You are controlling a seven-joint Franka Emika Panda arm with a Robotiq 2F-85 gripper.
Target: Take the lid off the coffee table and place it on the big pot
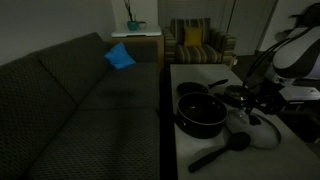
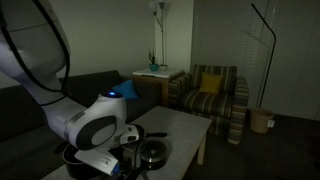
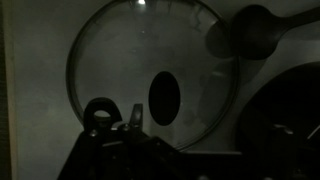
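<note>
The clear glass lid (image 3: 140,70) with its dark centre knob lies flat on the pale coffee table (image 1: 190,72). In an exterior view it lies near the table's front right corner (image 1: 260,133). The big pot (image 1: 201,116), black and deep, stands just beside it; its dark side shows at the wrist view's right edge (image 3: 292,125). My gripper (image 3: 195,125) hovers over the lid, close to the knob, and looks open and empty. Only one finger (image 1: 262,104) shows clearly in the dim picture. In an exterior view it hangs above the lid.
A black long-handled spoon (image 1: 215,152) lies by the lid, and its bowl shows in the wrist view (image 3: 245,35). A shallower black pan (image 1: 200,89) and a small saucepan (image 2: 152,151) stand on the table. A dark sofa (image 1: 80,110) runs alongside, and an armchair (image 1: 195,42) stands behind.
</note>
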